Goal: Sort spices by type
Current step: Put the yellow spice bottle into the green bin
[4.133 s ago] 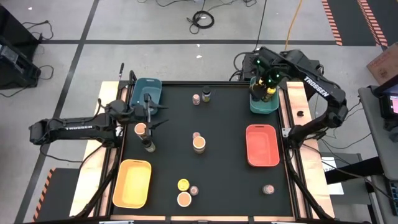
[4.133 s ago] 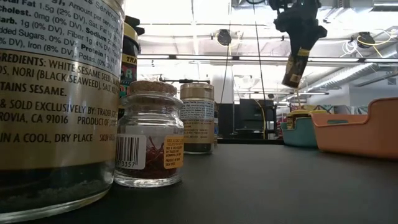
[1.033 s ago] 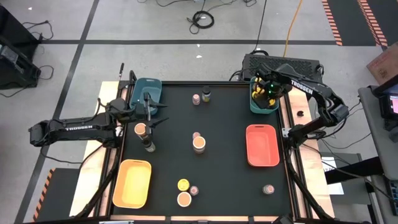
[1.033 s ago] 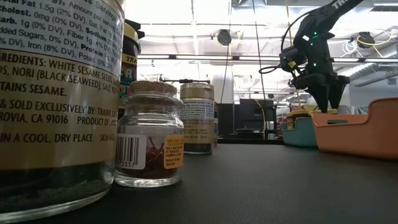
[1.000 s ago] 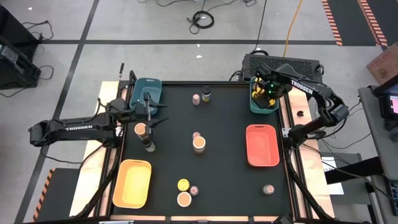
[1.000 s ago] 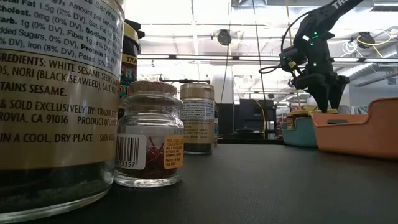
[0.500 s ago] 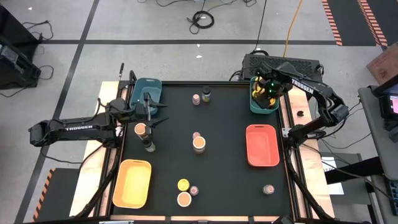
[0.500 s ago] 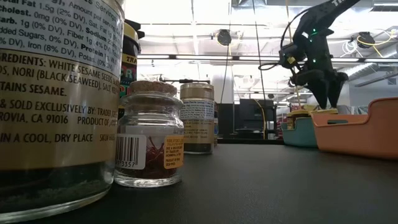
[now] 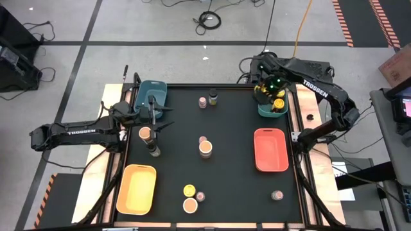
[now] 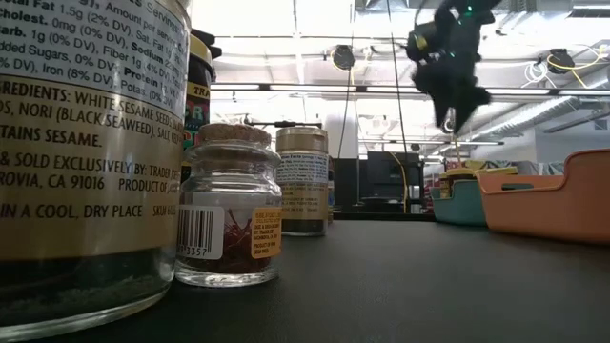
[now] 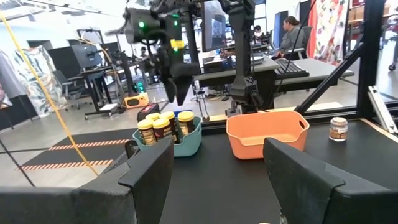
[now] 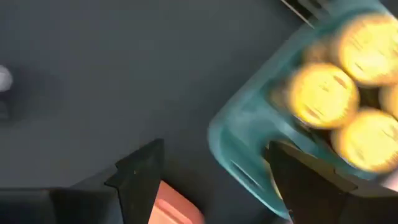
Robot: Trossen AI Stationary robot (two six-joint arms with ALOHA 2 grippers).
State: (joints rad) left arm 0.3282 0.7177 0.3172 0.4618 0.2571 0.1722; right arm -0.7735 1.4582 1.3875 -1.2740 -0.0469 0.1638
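My right gripper hangs open and empty above the teal tray, fingers pointing down; it shows high up in the low view. Several yellow-lidded spice jars stand upright in that tray. My left gripper waits level and open at the table's left, nothing between its fingers, beside a tan-lidded jar and a dark-lidded jar. Other jars stand loose on the black table: two at the far middle, two at the centre, three near the front edge.
A dark teal tray sits at the far left, a yellow tray at the near left, an orange tray at the right. One small jar stands near the front right. Jars crowd the low view's foreground.
My right gripper has risen out of the teal tray, empty, swinging a little toward the table's left and tipping steeper downward. The yellow-lidded jars stay upright in the tray.
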